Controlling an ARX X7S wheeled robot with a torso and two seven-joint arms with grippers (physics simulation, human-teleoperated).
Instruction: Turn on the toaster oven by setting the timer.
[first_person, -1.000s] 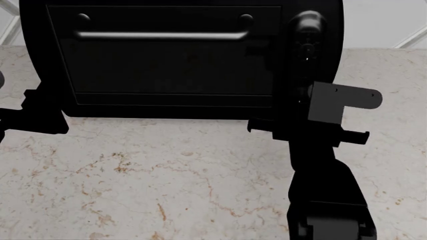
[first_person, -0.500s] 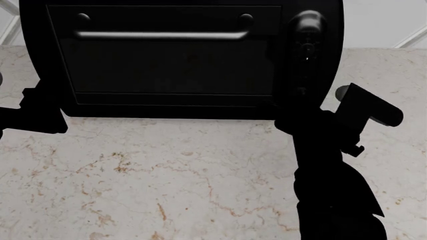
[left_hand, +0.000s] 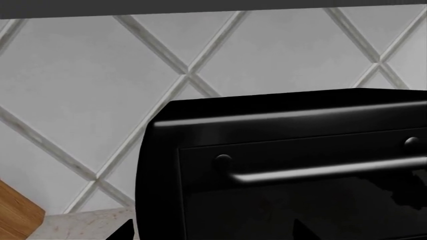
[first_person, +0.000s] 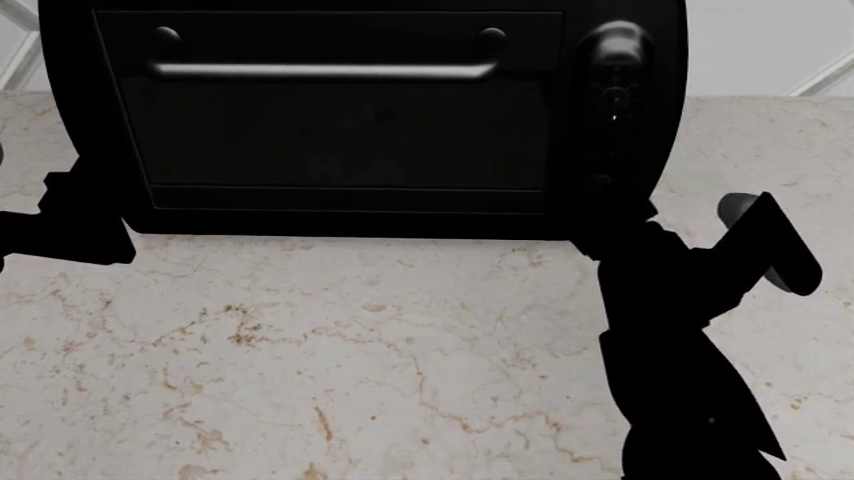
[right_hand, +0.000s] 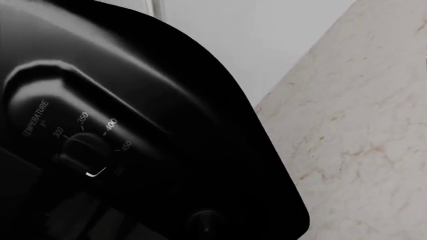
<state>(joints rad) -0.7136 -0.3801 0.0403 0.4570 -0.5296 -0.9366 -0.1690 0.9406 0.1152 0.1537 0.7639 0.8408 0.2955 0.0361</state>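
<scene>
The toaster oven (first_person: 347, 140) is large and black, with a dark glass door, a grey bar handle (first_person: 320, 70) and a knob column (first_person: 611, 70) at its right. My right gripper (first_person: 611, 215) reaches up to the bottom of that column, black on black, so its jaws are hidden. The right wrist view shows the temperature knob (right_hand: 83, 155) and a smaller knob (right_hand: 203, 220) below it, close to the camera. My left gripper (first_person: 83, 215) hangs at the oven's lower left corner. Its fingertips (left_hand: 125, 231) stand wide apart and empty in front of the oven (left_hand: 280, 150).
The oven stands on a marble counter (first_person: 334, 350) against a white diamond-tiled wall (left_hand: 100, 75). A wooden edge (left_hand: 17, 215) shows at the counter's far left. Bare counter lies to the right of the oven (right_hand: 360, 125).
My right wrist has rolled clockwise at the knob column, and its grey camera bracket has swung from level to slanting down and to the right. The left arm has not moved.
</scene>
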